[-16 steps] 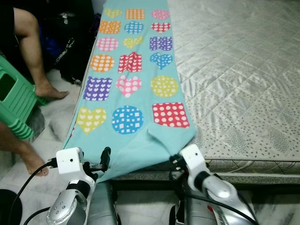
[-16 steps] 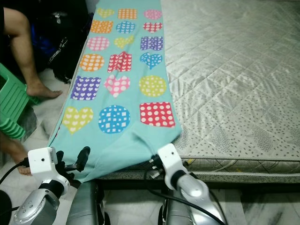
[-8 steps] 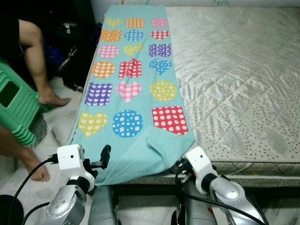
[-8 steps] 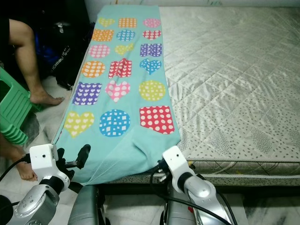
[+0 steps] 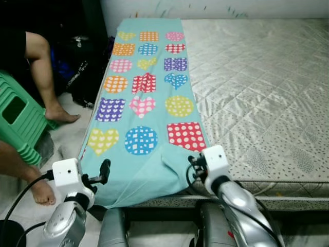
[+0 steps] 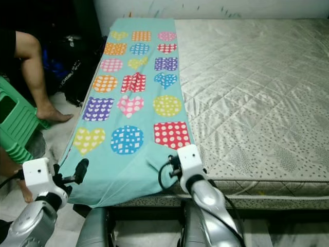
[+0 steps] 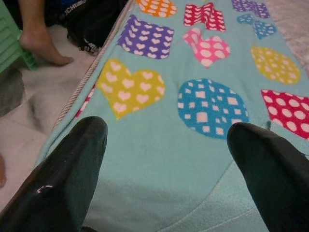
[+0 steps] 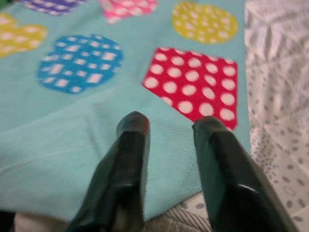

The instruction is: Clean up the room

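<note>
A teal blanket printed with bright hearts, circles and squares lies along the left side of the mattress. Its near end hangs over the bed's front edge. My left gripper hovers open by the blanket's near left corner, its fingers spread wide with nothing between them. My right gripper is over the blanket's near right corner, just short of the red dotted square. Its two fingers stand a little apart above the cloth, holding nothing.
A person sits at the left on a green stool, with one leg and a bare foot on the floor beside the bed. Black bags lie against the bed's left side. A white wall runs behind the bed.
The camera has pulled back and now shows the wall. My right gripper has risen from the bed's front edge to over the blanket corner. The left gripper has drifted slightly left.
</note>
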Motion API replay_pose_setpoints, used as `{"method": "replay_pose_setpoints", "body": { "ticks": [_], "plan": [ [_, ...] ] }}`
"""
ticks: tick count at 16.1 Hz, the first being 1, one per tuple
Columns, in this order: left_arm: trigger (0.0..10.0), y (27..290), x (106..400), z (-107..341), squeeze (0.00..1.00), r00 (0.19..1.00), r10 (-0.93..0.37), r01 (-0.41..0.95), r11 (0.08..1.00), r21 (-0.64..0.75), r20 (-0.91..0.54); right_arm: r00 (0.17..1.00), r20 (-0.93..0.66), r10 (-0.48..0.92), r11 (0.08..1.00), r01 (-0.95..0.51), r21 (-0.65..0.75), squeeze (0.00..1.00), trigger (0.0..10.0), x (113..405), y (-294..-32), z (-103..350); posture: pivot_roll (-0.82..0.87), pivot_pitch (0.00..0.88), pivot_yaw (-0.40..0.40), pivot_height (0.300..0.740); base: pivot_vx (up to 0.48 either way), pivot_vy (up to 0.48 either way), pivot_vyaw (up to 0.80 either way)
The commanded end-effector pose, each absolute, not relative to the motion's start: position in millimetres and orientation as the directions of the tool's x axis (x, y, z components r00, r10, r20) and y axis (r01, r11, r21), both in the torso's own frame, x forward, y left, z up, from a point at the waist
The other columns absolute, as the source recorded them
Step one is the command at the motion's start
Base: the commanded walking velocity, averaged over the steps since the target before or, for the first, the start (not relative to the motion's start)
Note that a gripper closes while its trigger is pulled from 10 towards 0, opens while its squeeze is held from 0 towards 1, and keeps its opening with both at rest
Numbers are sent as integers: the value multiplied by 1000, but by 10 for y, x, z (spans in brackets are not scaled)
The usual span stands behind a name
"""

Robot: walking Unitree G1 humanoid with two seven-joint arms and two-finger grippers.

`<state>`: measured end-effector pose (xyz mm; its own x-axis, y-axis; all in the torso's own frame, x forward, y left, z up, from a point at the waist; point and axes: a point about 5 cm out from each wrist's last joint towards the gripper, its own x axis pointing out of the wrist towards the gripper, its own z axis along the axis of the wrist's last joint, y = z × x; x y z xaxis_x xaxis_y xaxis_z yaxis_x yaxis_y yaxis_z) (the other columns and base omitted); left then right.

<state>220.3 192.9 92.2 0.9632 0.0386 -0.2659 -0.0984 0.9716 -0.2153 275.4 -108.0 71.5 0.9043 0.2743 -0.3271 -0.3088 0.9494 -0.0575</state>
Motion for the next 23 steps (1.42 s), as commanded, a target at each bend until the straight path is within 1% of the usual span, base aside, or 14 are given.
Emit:
{"method": "replay_pose_setpoints", "body": {
  "ticks": [1, 3, 4, 5, 6, 8, 12, 13, 14, 15, 16, 19, 21, 23],
  "plan": [
    [10000, 1961, 2219, 930, 0, 964, 54, -109, 974, -199, -262, 912, -326, 251, 958, -283, -54, 1000, 10000, 2807, -1069, 679, 1, 68, 34, 585, 0, 0, 0],
    [10000, 1908, 2244, 903, 0, 965, 27, -83, 974, -209, -259, 920, -337, 202, 970, -235, -60, 1000, 10000, 2972, -1047, 607, -1, 58, 34, 585, 0, 0, 0],
    [10000, 1902, 2237, 892, 0, 965, 26, -83, 974, -211, -260, 921, -336, 197, 971, -231, -65, 1000, 10000, 2988, -1043, 599, -3, 54, 34, 585, 0, 0, 0],
    [10000, 1845, 2281, 893, 0, 971, 8, -62, 973, -220, -240, 924, -331, 193, 972, -227, -66, 1000, 10000, 3113, -1012, 626, -9, 44, 33, 585, 0, 0, 0],
    [10000, 1818, 2295, 903, 0, 973, 1, -55, 973, -225, -232, 916, -342, 208, 966, -248, -76, 1000, 10000, 3133, -993, 615, -10, 44, 33, 585, 0, 0, 0],
    [10000, 1773, 2283, 899, 0, 972, -10, -45, 972, -232, -233, 879, -396, 265, 936, -333, -113, 1000, 10000, 3105, -941, 501, -16, 53, 32, 585, 0, 0, 0],
    [10000, 1763, 2275, 892, 0, 972, -14, -43, 971, -234, -235, 872, -408, 271, 932, -344, -116, 1000, 10000, 3096, -936, 468, -16, 56, 32, 585, 0, 0, 0],
    [10000, 1723, 2215, 874, 0, 969, -27, -36, 968, -249, -246, 801, -510, 313, 884, -442, -151, 1000, 10000, 2948, -816, 215, -8, 92, 28, 585, 0, 0, 0],
    [10000, 1710, 2197, 870, 0, 968, -31, -34, 967, -253, -248, 773, -541, 331, 864, -478, -154, 1000, 10000, 2892, -764, 134, -5, 95, 29, 585, 0, 0, 0],
    [10000, 1697, 2186, 875, 0, 968, -36, -29, 966, -257, -247, 739, -565, 367, 838, -527, -144, 788, 10000, 2822, -668, 63, -2, 102, 30, 585, 0, 0, 0],
    [10000, 1690, 2169, 885, 0, 969, -41, -25, 965, -260, -246, 692, -583, 426, 795, -594, -125, 0, 10000, 2725, -542, 12, 1, 108, 31, 585, 0, 0, 0],
    [10000, 1690, 2145, 880, 0, 967, -43, -24, 965, -261, -249, 679, -578, 453, 775, -621, -122, 0, 10000, 2690, -436, -6, -3, 116, 34, 585, 0, 0, 0],
    [10000, 1680, 2145, 880, 0, 967, -44, -24, 965, -261, -251, 705, -555, 441, 788, -600, -136, 0, 10000, 2729, -401, 21, -3, 120, 35, 585, 0, 0, 0],
    [10000, 1679, 2144, 883, 0, 967, -43, -25, 965, -261, -252, 760, -502, 413, 823, -548, -152, 0, 10000, 2803, -387, 108, -2, 120, 34, 585, 0, 0, 0]
  ]
}}
